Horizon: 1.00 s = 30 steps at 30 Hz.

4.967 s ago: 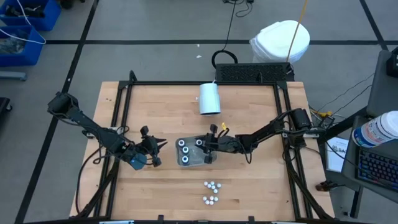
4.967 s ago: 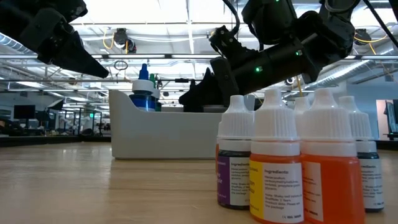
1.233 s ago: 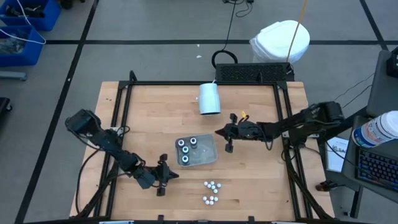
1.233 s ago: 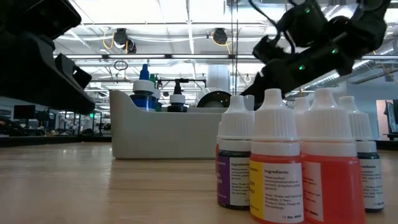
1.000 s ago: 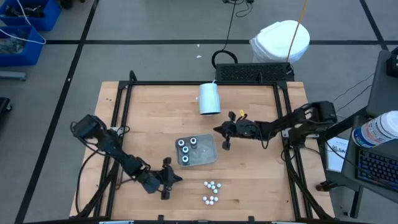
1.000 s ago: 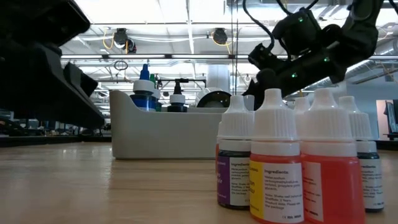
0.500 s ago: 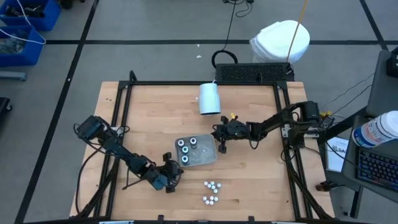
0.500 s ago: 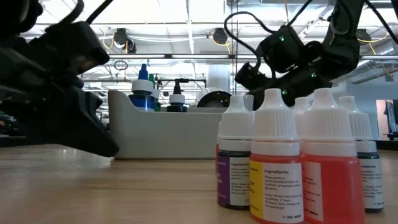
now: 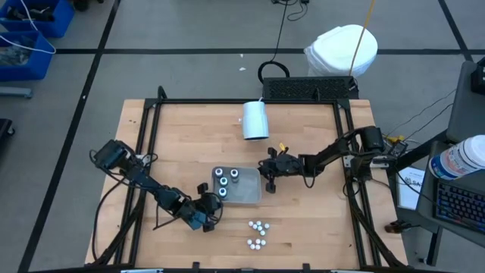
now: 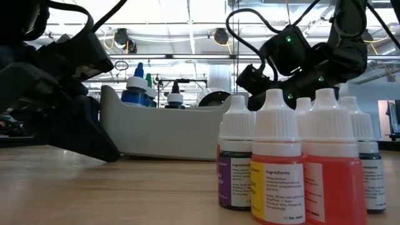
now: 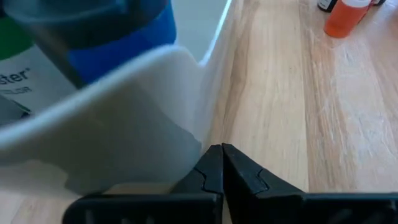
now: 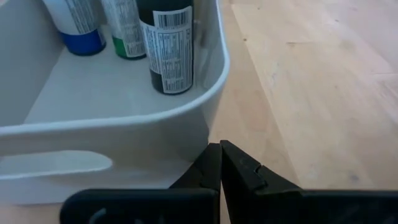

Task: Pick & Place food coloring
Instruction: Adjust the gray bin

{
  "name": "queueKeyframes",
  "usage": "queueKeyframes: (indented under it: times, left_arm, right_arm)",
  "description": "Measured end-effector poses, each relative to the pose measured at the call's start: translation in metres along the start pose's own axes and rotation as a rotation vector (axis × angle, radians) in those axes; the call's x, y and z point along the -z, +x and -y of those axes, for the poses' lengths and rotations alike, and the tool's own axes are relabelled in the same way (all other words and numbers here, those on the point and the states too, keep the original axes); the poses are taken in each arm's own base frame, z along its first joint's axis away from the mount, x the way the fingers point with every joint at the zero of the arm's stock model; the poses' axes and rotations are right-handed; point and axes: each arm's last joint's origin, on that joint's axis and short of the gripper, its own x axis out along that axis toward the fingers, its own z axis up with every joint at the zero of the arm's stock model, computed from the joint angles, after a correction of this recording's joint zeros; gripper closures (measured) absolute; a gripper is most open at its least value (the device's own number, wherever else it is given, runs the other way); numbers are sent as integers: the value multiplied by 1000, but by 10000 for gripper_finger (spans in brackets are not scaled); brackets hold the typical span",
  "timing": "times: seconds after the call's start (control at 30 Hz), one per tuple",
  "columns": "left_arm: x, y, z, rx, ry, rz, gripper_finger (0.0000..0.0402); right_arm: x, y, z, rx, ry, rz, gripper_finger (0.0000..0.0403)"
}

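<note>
Four wider food coloring bottles (image 9: 225, 180) stand inside the white tray (image 9: 244, 196) near the middle of the wooden surface (image 9: 182, 136), while the cluster of small white-capped bottles (image 9: 257, 234) sits well apart from the tray, toward the surface's front edge. Both grippers flank the tray low down, and both hold nothing: the left gripper (image 9: 206, 218) sits against the tray's front-left corner with its fingers pressed together (in the left wrist view the tips seem to touch the tray wall), and the right gripper (image 9: 268, 184) is at the tray's right wall, fingers likewise pressed together, tips at the rim's outer face. In the low view the tray looks tilted, one end lifted, which suggests the closed tips are being used as pushers to nudge or steady the tray rather than to grasp. The white cup (image 9: 255, 120) lies on its side beyond the tray, near the surface's far edge, untouched. Judging by the layout, most small bottles remain to be placed.
</note>
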Motion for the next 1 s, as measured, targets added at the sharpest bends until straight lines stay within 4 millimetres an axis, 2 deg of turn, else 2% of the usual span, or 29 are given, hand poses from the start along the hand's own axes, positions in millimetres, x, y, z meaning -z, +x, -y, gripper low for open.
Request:
queueKeyframes:
  times: [0.17,0.37,0.47,0.67,1.0]
  left_arm:
    - [0,0,0,23,-11,-17,382]
    - [1,0,2,89,-92,-59,397]
    - [1,0,3,118,-122,-76,391]
    - [3,-2,6,133,-139,-88,340]
    - [5,-19,19,243,-101,-116,222]
  right_arm:
    - [0,0,-1,0,-1,-3,403]
    - [0,0,-1,10,-1,-2,403]
    - [0,0,-1,10,-1,1,403]
    - [0,0,-1,10,-1,2,403]
    - [-2,0,-2,1,24,12,403]
